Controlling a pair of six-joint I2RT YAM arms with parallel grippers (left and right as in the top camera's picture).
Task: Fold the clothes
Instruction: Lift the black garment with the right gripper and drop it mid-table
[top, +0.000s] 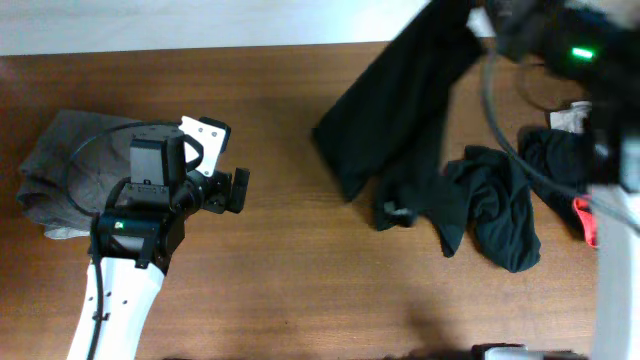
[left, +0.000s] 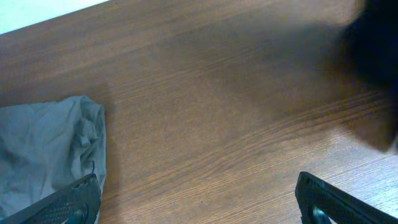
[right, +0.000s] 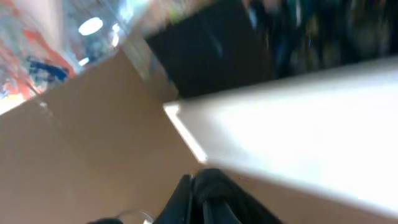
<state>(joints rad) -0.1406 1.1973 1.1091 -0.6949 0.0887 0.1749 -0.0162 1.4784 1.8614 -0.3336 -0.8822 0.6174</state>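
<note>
I see R gripper (top: 490, 18) pinching black tee (top: 400, 110), hanging at far-right corner; L gripper (left: 198, 193) spread, grey garment (left: 43, 149) just beside, left edge.

T-shirt (top: 400, 110): black; garment (top: 55, 175): grey; table (top: 300, 270): brown (wood-grain); left fingers (left: 329, 202): black

Left fingers (left: 62, 205) apart; right arm (top: 600, 60) high

no readable text, labels, brands or numbers, blurred right wrist view included
</note>
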